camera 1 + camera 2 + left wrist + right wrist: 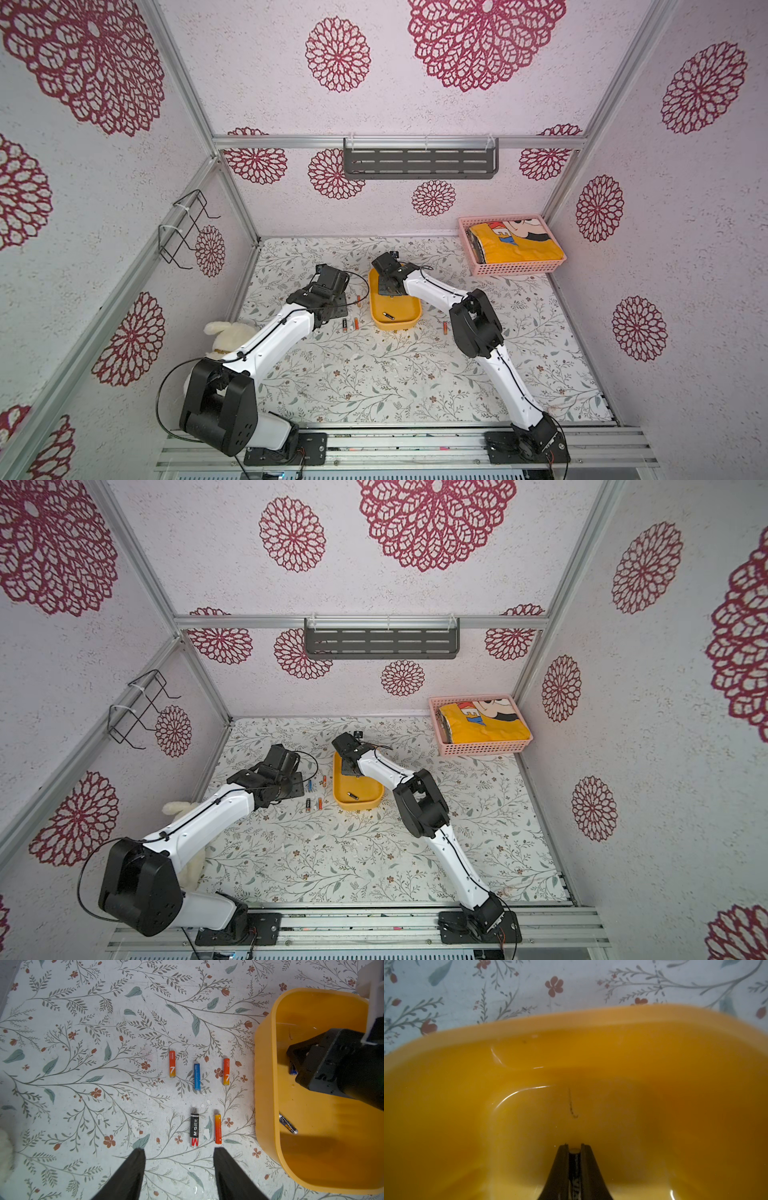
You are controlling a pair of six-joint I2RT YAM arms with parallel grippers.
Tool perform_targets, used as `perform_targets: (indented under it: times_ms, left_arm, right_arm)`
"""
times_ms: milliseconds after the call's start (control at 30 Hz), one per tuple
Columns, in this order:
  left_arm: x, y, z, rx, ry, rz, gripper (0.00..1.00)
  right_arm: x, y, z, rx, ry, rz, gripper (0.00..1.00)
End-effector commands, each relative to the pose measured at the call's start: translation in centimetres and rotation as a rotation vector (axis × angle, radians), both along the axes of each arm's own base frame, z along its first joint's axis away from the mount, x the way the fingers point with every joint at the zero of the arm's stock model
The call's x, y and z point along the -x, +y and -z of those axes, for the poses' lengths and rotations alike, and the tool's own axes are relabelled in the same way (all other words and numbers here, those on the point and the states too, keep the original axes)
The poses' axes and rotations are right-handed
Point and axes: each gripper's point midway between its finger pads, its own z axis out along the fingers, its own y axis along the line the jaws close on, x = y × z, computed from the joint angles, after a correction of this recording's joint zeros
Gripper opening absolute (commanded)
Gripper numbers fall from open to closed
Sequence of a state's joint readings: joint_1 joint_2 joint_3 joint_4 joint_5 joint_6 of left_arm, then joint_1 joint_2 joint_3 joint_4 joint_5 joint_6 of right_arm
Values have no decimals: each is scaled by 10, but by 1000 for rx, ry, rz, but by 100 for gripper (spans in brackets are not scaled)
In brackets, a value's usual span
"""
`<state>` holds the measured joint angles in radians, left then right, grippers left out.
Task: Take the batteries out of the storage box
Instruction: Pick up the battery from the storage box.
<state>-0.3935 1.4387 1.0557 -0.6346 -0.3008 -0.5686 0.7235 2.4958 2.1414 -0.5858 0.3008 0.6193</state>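
Batteries sit mostly out on the floral table. Both top views show a small cluster right by the left arm's tool end. In a top view one stray orange battery lies by the right arm's elbow. The right gripper reaches down into the storage box. A loose black battery lies on the box floor on the near side of it, not touching. Finger state is unreadable from up here. Left wrist view: the left gripper has its fingers spread with nothing between them. Five batteries lie ahead of its tips, roughly parallel and apart from each other. The M&G battery and near orange battery are closest. Farther out, a blue battery lies between two orange batteries. The storage box sits off to one side of this tool with the right gripper inside. The held battery shows a bluish end under that gripper, and the loose black battery lies near the box wall. Right wrist view: the right gripper is pinched tight on the held battery, metal cap at the tips, inside the box. The box rim is ahead of the tool, with table beyond.
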Motion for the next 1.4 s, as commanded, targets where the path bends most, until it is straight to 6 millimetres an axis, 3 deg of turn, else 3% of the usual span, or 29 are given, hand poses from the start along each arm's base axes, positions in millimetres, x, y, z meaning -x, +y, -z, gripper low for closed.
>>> perform_targets:
  times_ms: [0, 200, 633, 967, 1367]
  left_arm:
    - [-6, 0, -4, 2, -11, 2, 57]
    - [-11, -4, -4, 10, -5, 7, 57]
    - [-14, -8, -3, 13, 3, 13, 57]
    - [-17, -8, -10, 16, -15, 11, 57]
    - [-23, -19, -20, 24, -29, 34, 58]
  right_arm:
    - [18, -3, -11, 9, 63, -55, 8]
    - [15, -2, -40, -4, 18, -75, 9]
    - [20, -5, -57, 1, 12, -106, 10]
    - [19, -7, -96, -40, -30, -123, 9]
    - [27, -45, -155, -81, -98, -92, 9]
